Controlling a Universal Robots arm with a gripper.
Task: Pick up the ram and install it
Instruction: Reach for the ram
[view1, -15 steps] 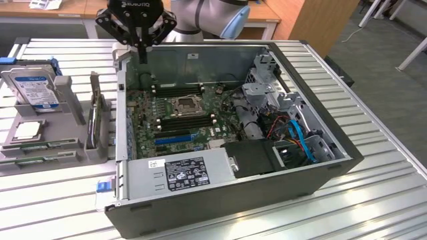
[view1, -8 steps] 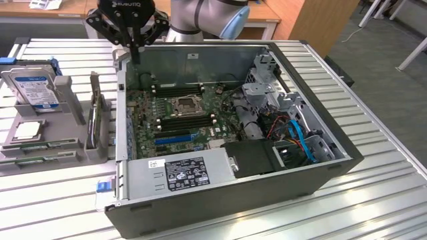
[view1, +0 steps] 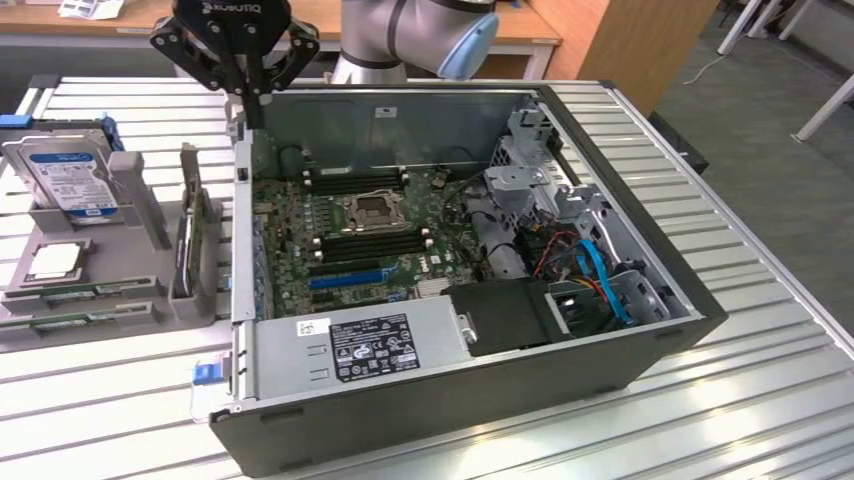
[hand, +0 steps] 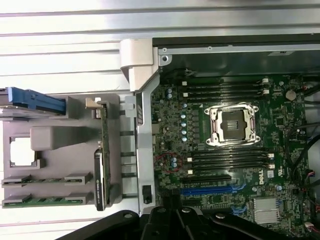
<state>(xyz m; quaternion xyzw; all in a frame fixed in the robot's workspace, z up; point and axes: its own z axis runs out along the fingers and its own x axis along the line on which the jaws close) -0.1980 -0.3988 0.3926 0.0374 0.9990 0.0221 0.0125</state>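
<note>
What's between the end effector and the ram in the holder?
In the exterior view, the holder's gray post stands between the end effector and the ram, with the upright expansion card just beside it.

Ram (view1: 80, 291): 2 thin green sticks, untouched.
Both stand on edge, side by side & parallel, ends tucked in grey holder (view1: 127, 262) slots.

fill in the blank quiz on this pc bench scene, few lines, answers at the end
1. The gripper holds nothing; its jaws are ___.
2. ___ ram sticks stand on edge in the grey holder.
3. The long slot on the motherboard is coloured ___.
Missing words: shut; two; blue.
</note>
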